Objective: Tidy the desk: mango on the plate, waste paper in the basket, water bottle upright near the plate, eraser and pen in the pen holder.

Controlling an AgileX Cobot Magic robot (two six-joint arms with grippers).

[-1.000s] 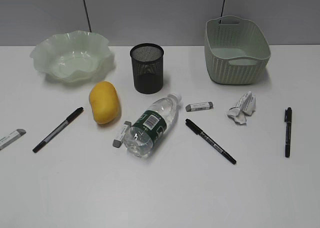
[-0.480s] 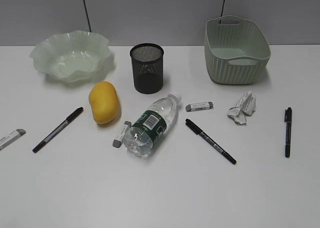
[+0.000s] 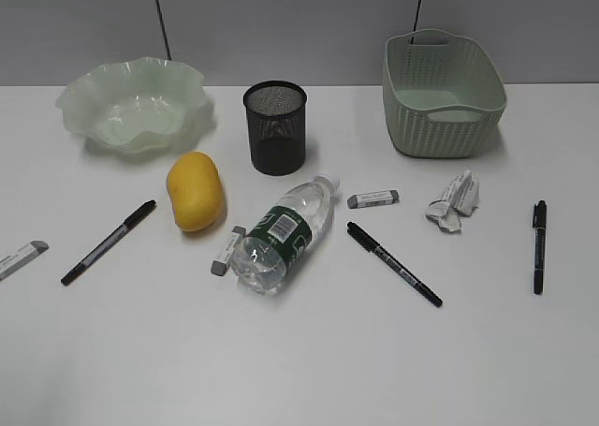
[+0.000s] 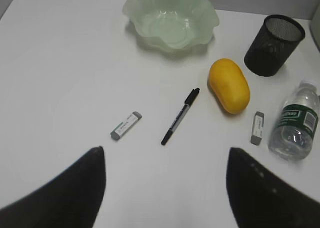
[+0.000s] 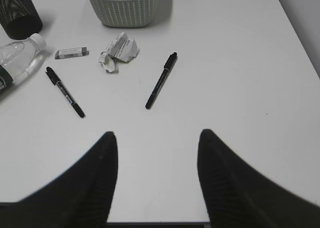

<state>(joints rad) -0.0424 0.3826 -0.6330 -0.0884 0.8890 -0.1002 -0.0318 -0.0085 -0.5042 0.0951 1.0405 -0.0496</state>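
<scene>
mango: lying on the surface, just in front of the plate, left of the bottle, not on the plate
plate: back left, wavy rim, nothing in it
pen holder: upright, back centre, betw plate & basket
basket: back right, upright
waste paper: on surface in front of basket, outside it
water bottle: on its side, cap pointing back-right
erasers: one touching or just beside bottle's left side, one right of the cap, one at far left edge
pens: three, all flat on surface – left, centre, right
left end effector: released, jaws wide apart, above surface, near the left pen & eraser, grasping nothing
right end effector: released, jaws apart, above bare surface, near the right pen, grasping nothing
</scene>
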